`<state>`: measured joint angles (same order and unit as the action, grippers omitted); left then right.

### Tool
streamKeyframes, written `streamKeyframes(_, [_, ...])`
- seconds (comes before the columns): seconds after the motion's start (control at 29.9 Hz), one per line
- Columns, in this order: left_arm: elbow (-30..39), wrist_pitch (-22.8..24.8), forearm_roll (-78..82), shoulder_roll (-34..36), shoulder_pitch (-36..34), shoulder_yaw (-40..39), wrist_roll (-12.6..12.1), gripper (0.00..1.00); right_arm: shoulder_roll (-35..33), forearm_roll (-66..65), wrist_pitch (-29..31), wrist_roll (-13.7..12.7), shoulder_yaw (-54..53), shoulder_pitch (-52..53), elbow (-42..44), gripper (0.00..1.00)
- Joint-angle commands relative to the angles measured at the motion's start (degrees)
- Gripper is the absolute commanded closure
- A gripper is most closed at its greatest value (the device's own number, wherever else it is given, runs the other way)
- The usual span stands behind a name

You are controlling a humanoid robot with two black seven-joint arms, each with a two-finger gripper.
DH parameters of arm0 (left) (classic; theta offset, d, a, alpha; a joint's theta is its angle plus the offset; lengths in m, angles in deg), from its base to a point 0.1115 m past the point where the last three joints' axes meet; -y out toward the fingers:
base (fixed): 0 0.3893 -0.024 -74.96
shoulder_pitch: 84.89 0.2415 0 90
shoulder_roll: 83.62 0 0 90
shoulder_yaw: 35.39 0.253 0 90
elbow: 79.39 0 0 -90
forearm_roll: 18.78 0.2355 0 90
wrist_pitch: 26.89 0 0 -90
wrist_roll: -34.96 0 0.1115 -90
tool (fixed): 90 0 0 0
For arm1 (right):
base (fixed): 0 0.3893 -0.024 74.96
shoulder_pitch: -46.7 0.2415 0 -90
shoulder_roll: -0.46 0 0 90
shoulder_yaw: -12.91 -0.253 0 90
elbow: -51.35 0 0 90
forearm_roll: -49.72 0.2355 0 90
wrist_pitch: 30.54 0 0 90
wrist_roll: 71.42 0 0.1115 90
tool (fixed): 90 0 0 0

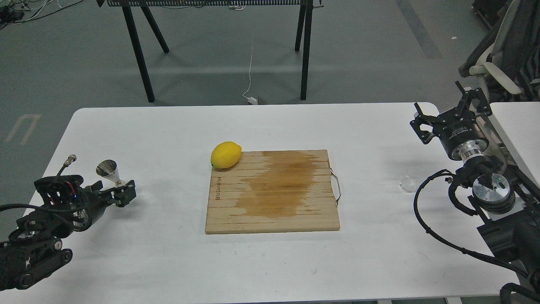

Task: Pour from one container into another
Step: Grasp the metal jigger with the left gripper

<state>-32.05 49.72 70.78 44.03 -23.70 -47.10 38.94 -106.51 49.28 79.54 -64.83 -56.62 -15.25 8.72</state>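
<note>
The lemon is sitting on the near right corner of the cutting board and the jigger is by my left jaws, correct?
Not quite. In the head view the lemon sits at the far left corner of the cutting board, partly overhanging its edge. The jigger is indeed at the left gripper.

A shiny steel jigger [108,170] stands upright at the table's far left. A small clear glass cup [408,184] sits at the right.
</note>
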Motion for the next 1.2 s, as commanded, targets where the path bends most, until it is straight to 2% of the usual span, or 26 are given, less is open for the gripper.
streamKeyframes(0.0, [-1.72, 0.12, -0.01, -0.12, 0.07, -0.33, 0.06, 0.18, 0.26, 0.00, 0.05, 0.08, 0.01, -0.01, 0.00, 0.01])
streamKeyframes(0.17, [-2.08, 0.12, -0.01, -0.21, 0.07, -0.86, -0.03, 0.29, 0.53, 0.00, 0.05, 0.35, 0.10, -0.01, 0.00, 0.01])
streamKeyframes(0.47, [-2.60, 0.30, -0.01, -1.70, -0.02, -1.74, 0.06, 0.41, 0.70, 0.00, 0.05, 0.35, 0.19, -0.01, -0.09, 0.01])
streamKeyframes(0.64, [-3.22, 0.30, -0.01, -2.05, -0.10, -1.74, -0.03, 0.51, 0.70, 0.00, 0.05, 0.35, 0.19, -0.10, 0.00, 0.01])
streamKeyframes(0.77, [-3.39, 0.12, 0.08, -2.23, -0.54, -1.74, -0.11, 0.62, 0.79, 0.00, 0.05, 0.44, 0.19, -0.10, 0.00, 0.01])
streamKeyframes(1.0, [-3.39, -0.14, 0.35, -2.14, -0.63, -1.65, -0.11, 0.95, 0.79, 0.00, -0.04, 0.44, 0.10, 0.07, 0.27, 0.01])
streamKeyframes(1.17, [-3.31, -0.49, 0.79, -2.23, -0.90, -1.65, -0.03, 0.99, 0.79, 0.00, -0.04, 0.44, 0.10, 0.07, 0.27, 0.01])
